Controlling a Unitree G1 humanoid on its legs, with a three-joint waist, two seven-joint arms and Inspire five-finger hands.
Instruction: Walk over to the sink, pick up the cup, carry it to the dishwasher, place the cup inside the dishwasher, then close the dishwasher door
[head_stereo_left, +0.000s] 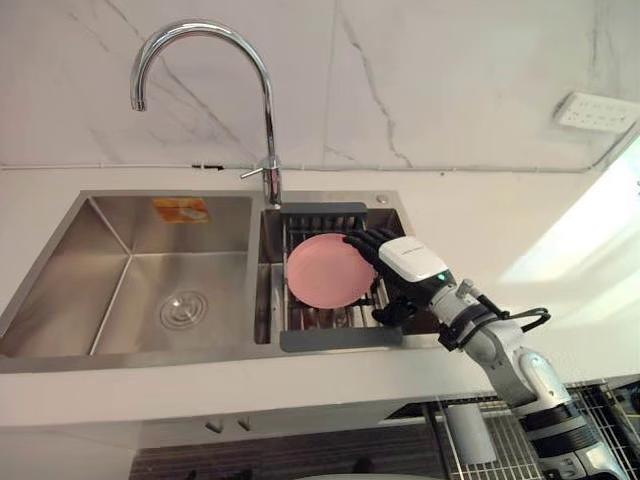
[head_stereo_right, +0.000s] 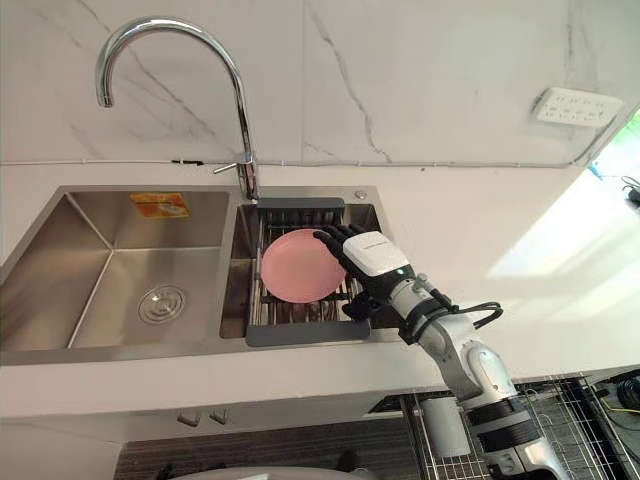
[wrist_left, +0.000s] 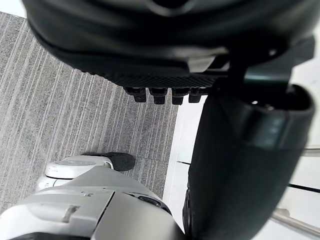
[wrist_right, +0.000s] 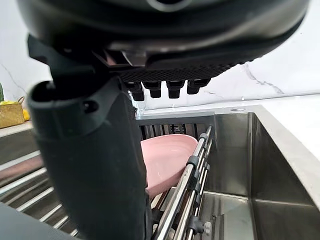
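A round pink dish (head_stereo_left: 325, 270) lies flat in the dark drain rack (head_stereo_left: 340, 338) that spans the right sink basin. My right hand (head_stereo_left: 410, 265) reaches in from the right. Its straight fingers (head_stereo_left: 360, 240) lie over the dish's upper right rim and the thumb (head_stereo_left: 392, 310) is spread below, so the hand is open. The right wrist view has the pink dish (wrist_right: 165, 160) just past the thumb (wrist_right: 90, 150), resting on the rack's rails. My left hand (wrist_left: 240, 150) hangs idle over grey carpet with relaxed fingers, holding nothing.
A tall chrome faucet (head_stereo_left: 265, 100) stands behind the divider of the steel double sink (head_stereo_left: 130, 260). A wire dishwasher rack (head_stereo_left: 600, 420) shows at the lower right, with a pale cylinder (head_stereo_left: 468, 430) in it. A wall socket (head_stereo_left: 597, 112) sits on the marble backsplash.
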